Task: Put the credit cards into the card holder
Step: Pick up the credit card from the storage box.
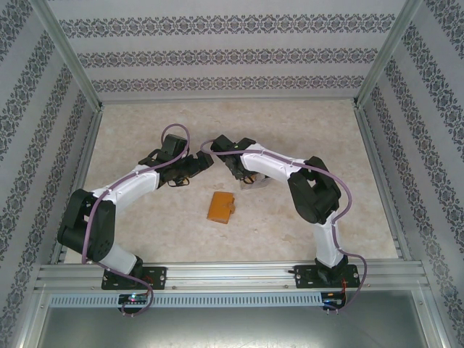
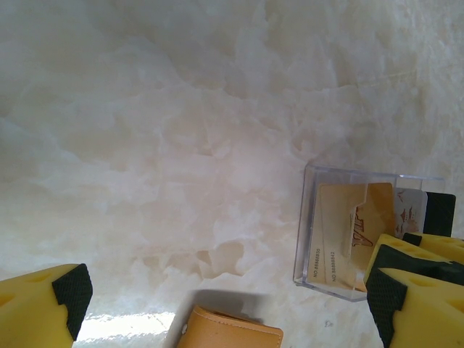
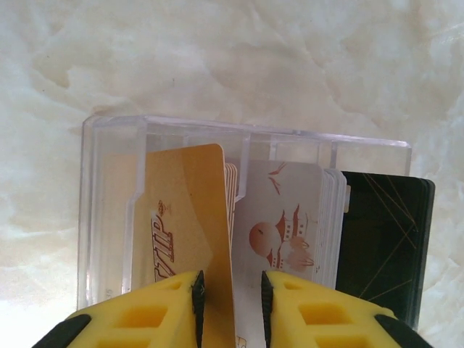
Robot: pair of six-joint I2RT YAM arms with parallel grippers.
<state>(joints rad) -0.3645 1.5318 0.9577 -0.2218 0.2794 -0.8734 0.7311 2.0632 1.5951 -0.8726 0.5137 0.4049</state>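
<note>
- One card holder.
- One clear box.
- Three lots of cards inside: gold stack, white stack, black stack.
- Cards per stack: too tightly packed to count.

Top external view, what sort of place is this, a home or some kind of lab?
Probably a lab test booth, not a home: wallpapered panels in an aluminium frame enclose a marble-look tabletop, with a left arm and right arm bolted to its near rail.

White arm shells w/ black joints, purple cables (one per arm), yellow jaws w/ black pads
</note>
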